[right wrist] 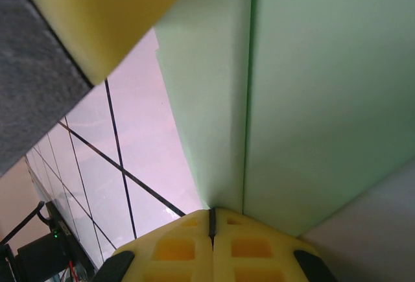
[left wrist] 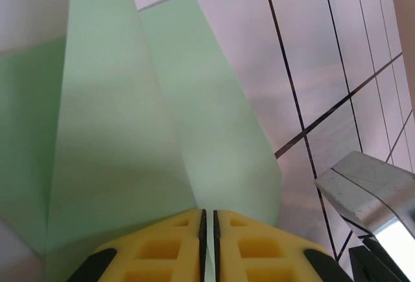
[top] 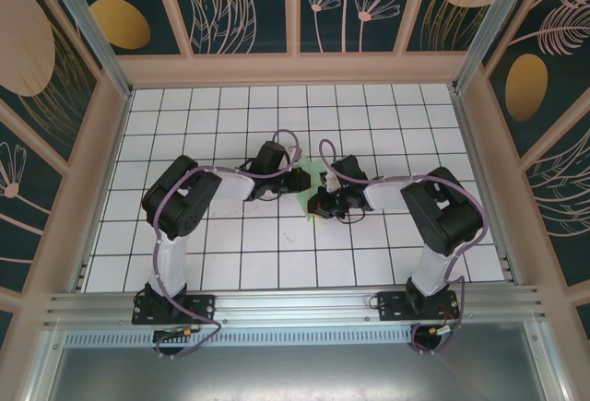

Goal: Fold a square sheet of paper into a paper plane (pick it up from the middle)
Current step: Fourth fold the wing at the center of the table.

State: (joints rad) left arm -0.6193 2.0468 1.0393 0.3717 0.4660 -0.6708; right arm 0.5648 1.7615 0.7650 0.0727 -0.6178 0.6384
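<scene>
On our left, the left gripper (left wrist: 208, 214) has its yellow fingers (left wrist: 162, 249) pressed together on the near edge of the sheet of paper (left wrist: 130, 133), with just a thin green line showing in the slit between them. The sheet, creased into long overlapping flaps, is held over the middle of the gridded table (top: 230, 253), between the two wrists. On our right, the right gripper (right wrist: 211, 213) is likewise clamped onto the sheet, right where a straight crease runs into its pads.

With two grips on one thin sheet, we judge the main risk to be a tear or a crooked crease if the arms pull apart or twist unevenly. A slack pinch could also let the paper slip and fall open. The grippers sit very near each other, so a careless swing could knock one against the other. Bare tiles lie on every side, and the left wall (top: 97, 189) and right wall (top: 484, 189) stand well apart from the arms, leaving room to move outward
</scene>
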